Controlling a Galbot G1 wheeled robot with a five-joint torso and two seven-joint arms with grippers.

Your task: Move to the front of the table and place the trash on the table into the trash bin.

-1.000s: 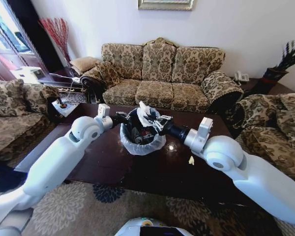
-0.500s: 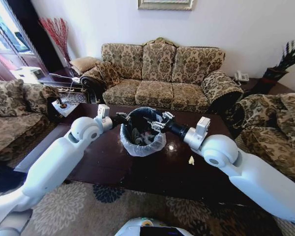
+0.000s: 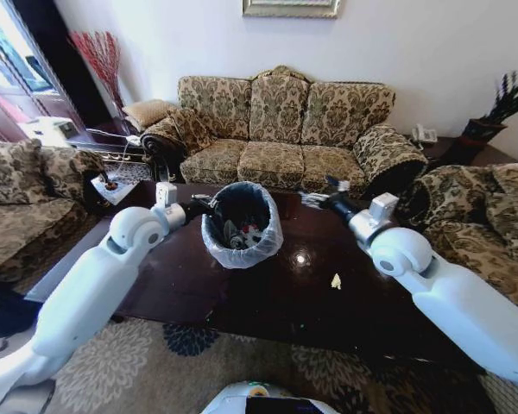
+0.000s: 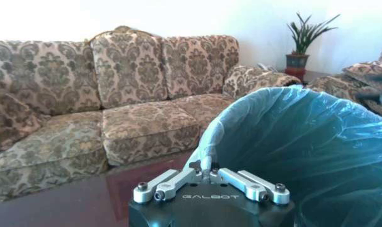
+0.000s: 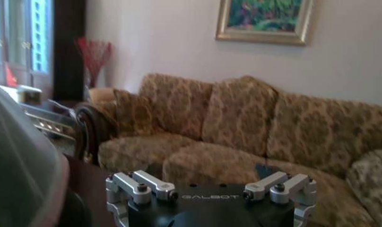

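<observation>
Seemingly blurred right gripper beside trash bin

A patterned sofa faces the room beneath a framed picture.

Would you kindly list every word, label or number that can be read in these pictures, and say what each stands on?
"GALBOT": on the black body of the left end effector, shut on the trash bin liner's rim.
"GALBOT": on the black body of the right end effector, open, away from the bin, blurred but readable.
Red label on a bottle inside the bin: too small to read.
</observation>
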